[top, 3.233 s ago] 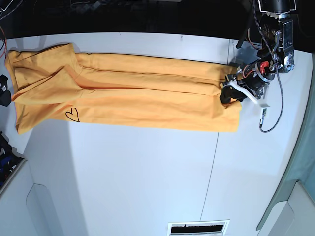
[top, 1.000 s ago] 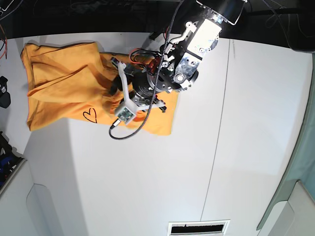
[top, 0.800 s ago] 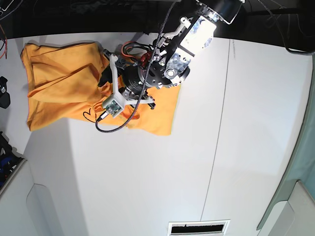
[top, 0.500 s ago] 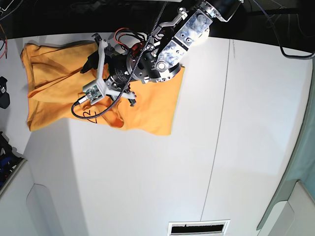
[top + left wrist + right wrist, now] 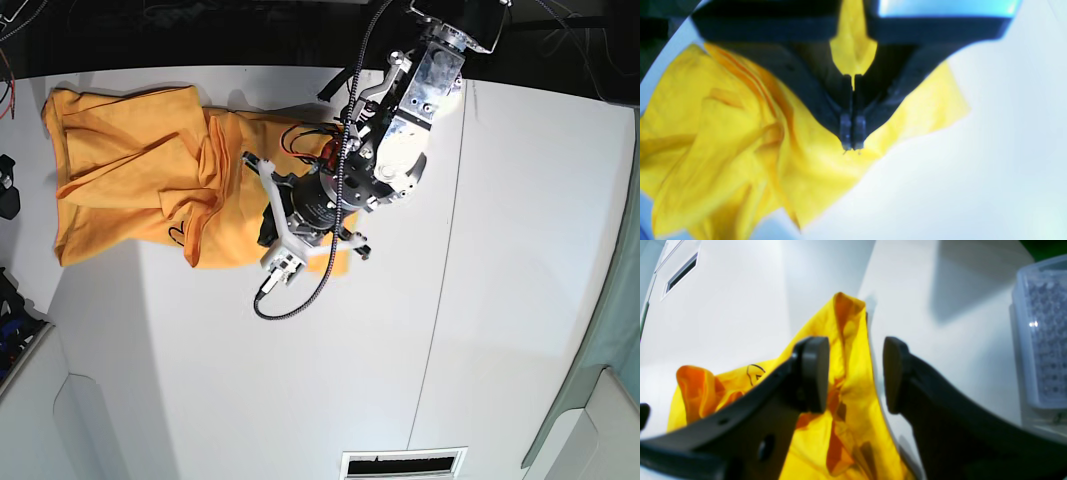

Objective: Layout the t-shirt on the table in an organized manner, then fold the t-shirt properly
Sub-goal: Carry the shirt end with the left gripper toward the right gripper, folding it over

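Robotics lab: bare white table, cabled arm.

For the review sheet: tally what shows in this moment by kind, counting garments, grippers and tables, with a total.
Garments: 1, the t-shirt
Grippers: 2, left gripper and right gripper
Tables: 1, the table
Total: 4

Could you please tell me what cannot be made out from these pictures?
- Base view: the left gripper and its arm are in the way; the t-shirt beneath is covered.
- Left wrist view: blurred, so the shirt's folds are unclear.
- Right wrist view: the right gripper blocks the shirt; its print is mostly hidden.
- Base view: the right gripper is outside the frame.
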Robot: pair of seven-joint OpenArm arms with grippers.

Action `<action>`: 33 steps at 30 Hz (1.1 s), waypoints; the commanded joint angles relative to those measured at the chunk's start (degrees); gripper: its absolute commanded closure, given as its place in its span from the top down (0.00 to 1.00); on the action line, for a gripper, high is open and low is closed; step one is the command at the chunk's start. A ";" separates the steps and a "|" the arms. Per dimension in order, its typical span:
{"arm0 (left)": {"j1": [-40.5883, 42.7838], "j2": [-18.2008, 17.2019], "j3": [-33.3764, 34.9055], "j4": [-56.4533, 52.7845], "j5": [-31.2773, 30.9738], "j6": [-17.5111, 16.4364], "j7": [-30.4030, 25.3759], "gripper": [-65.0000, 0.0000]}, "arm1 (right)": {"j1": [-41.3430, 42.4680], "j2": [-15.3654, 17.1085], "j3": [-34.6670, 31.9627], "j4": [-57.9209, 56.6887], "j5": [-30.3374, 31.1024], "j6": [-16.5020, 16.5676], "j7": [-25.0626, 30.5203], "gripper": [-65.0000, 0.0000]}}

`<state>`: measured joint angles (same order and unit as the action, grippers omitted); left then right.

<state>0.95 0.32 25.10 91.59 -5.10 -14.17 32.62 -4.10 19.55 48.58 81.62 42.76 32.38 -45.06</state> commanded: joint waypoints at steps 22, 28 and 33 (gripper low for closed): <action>-1.11 6.73 6.34 -6.78 0.92 -0.15 -6.29 0.00 | 1.55 4.44 -12.98 -13.03 1.42 0.00 5.14 0.69; -1.64 7.30 6.34 -9.40 1.57 -0.15 -6.91 0.00 | 1.55 2.51 -12.92 -12.94 5.25 0.61 1.92 0.69; -2.97 7.26 6.34 -12.76 1.79 -0.15 -6.86 0.00 | 1.51 2.49 -8.26 -9.16 5.33 0.63 0.59 0.69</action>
<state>-1.30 6.72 31.33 78.15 -2.90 -14.15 26.96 -3.20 20.62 39.90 71.24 46.68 32.21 -45.65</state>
